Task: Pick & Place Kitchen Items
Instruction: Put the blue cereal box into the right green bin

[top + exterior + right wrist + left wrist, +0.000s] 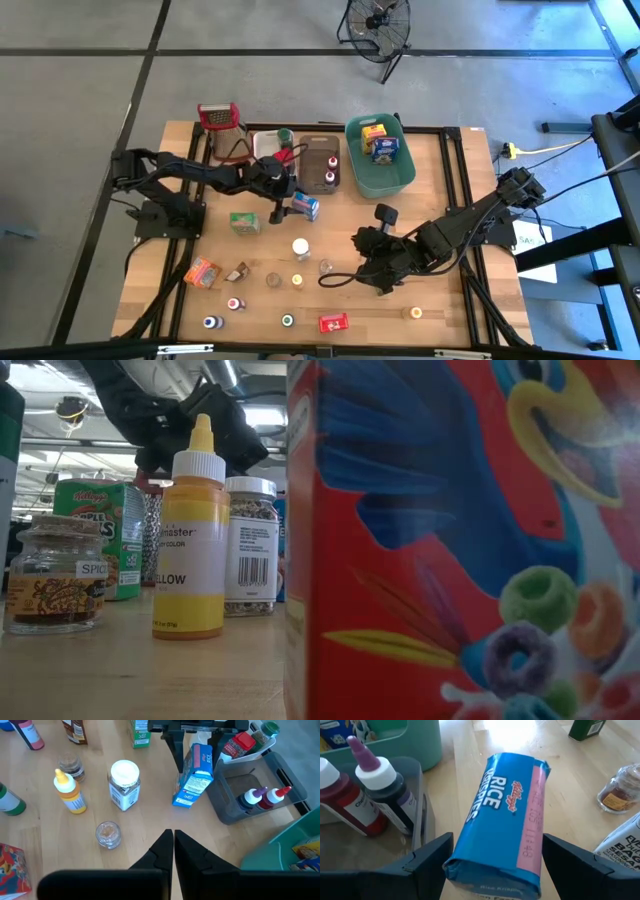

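Left wrist view: blue Kellogg's "Rice Krispies" box [505, 820] between left hand [495, 865] fingers.

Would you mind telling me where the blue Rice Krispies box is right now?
In the high view the blue Rice Krispies box sits left of the table's centre, between the open fingers of the left end effector, just in front of the brown bin.
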